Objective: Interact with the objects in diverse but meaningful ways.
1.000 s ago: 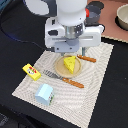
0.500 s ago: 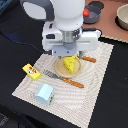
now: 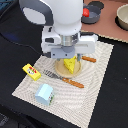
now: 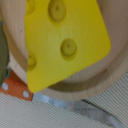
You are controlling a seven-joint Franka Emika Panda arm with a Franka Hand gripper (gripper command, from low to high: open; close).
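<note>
A yellow holed cheese wedge (image 3: 71, 65) lies on the round tan plate (image 3: 61, 71) in the middle of the striped mat. It fills the wrist view as cheese wedge (image 4: 65, 40), seen from very close. My gripper (image 3: 70, 56) hangs directly over it, its fingers showing below the white hand, and no finger shows clearly in the wrist view. The yellow red-marked packet (image 3: 31, 72) and the light blue milk carton (image 3: 45, 94) sit on the mat toward the exterior view's left. Far behind, a red tomato (image 3: 86, 12) rests in the grey saucepan (image 3: 94, 15).
An orange-handled fork (image 3: 64, 79) lies in front of the plate and an orange-handled knife (image 3: 89, 59) beside it. An orange handle (image 4: 17, 91) and the plate rim (image 4: 100, 80) show in the wrist view. A bowl (image 3: 122, 17) stands at the back right. The mat (image 3: 97, 90) lies on a black table.
The arm has shifted slightly toward the exterior view's left and sits low over the cheese wedge. The cheese, packet and carton have not moved.
</note>
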